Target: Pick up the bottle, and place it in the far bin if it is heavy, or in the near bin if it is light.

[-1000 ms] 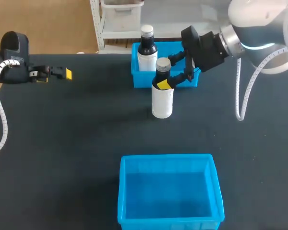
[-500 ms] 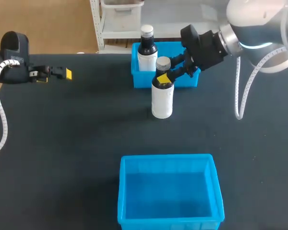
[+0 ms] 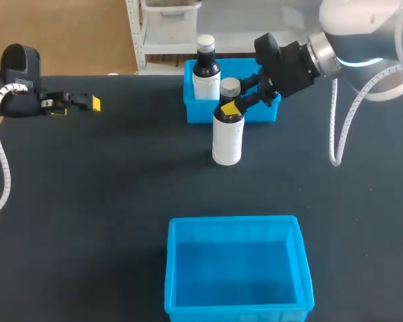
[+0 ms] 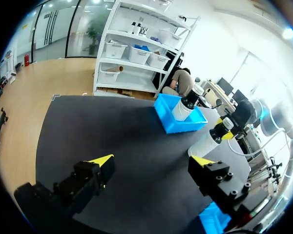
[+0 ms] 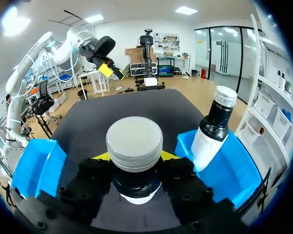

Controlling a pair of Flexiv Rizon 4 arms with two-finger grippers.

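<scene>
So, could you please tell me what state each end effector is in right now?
Left end effector: open, holding nothing.
Right end effector: closed on the neck of the bottle.

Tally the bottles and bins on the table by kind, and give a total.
Bottles: 2, the standing bottle in front of the far bin and the binned bottle inside it.
Bins: 2, the far bin and the near bin.
Total: 4.
</scene>
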